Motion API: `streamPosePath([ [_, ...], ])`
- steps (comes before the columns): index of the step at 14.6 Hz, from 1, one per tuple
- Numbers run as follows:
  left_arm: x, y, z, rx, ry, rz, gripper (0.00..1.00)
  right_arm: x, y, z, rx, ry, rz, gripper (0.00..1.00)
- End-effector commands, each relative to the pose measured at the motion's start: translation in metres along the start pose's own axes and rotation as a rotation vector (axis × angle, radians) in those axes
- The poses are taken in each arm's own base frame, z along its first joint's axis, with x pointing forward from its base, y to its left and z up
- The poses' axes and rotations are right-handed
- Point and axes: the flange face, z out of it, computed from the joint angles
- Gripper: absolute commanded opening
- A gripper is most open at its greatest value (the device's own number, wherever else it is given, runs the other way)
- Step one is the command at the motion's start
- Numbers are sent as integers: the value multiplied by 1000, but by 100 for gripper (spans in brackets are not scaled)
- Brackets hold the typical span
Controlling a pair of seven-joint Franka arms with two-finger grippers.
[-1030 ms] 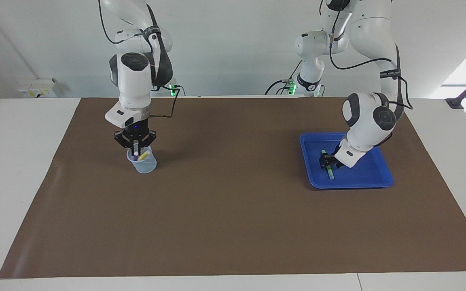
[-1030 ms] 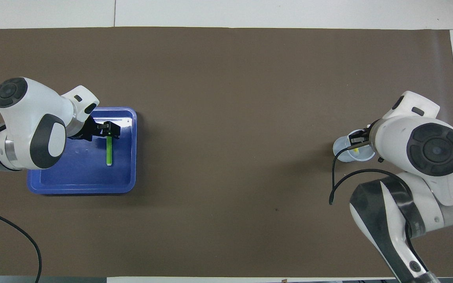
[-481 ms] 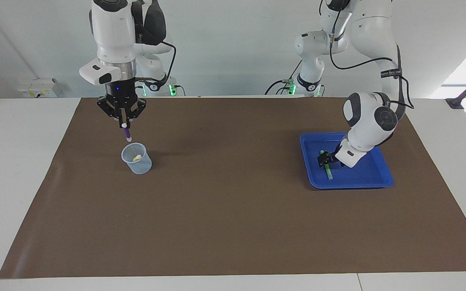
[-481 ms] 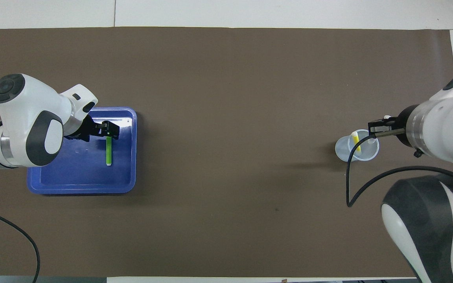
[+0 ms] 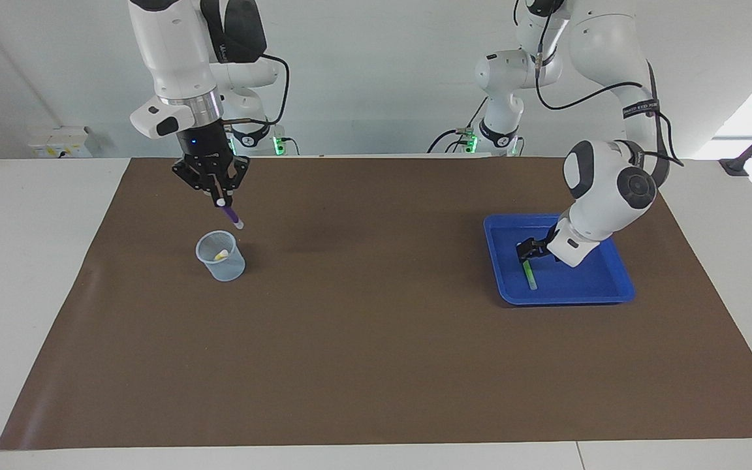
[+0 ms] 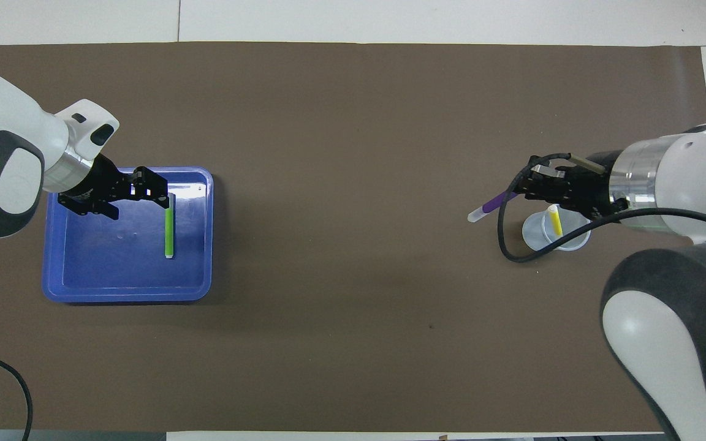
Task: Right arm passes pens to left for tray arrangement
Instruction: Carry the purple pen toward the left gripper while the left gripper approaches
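My right gripper (image 5: 220,194) (image 6: 526,191) hangs in the air over the mat beside the clear cup (image 5: 221,261) (image 6: 540,236), shut on the purple pen (image 5: 230,215) (image 6: 493,205). That pen tilts, its pale tip pointing toward the table's middle. The yellow pen (image 5: 221,255) (image 6: 554,221) stands in the cup. The green pen (image 5: 531,277) (image 6: 169,233) lies flat in the blue tray (image 5: 568,299) (image 6: 126,294). My left gripper (image 5: 525,249) (image 6: 154,190) is open above the green pen's end farther from the robots, holding nothing.
A brown mat (image 5: 376,365) covers the table, with white table edges around it. Two slimmer white arms with green lights (image 5: 499,124) stand at the robots' end. A black cable (image 6: 506,245) loops down from the right wrist beside the cup.
The right gripper lifted the purple pen out of the cup and tilted it toward the table's middle. The left gripper rose a little off the green pen, which stays in the tray.
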Motion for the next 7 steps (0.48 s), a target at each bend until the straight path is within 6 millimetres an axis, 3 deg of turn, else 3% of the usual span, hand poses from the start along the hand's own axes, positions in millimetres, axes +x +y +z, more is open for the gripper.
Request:
streamPosePath([
  [1, -33, 13, -40, -42, 12, -164, 100, -29, -47, 14, 110, -43, 273, 0],
  [4, -70, 28, -85, -144, 41, -427, 100, -58, -88, 32, 220, -100, 501, 0],
  [7, -108, 62, -111, -198, 53, -708, 100, -78, -121, 48, 243, -175, 611, 0],
])
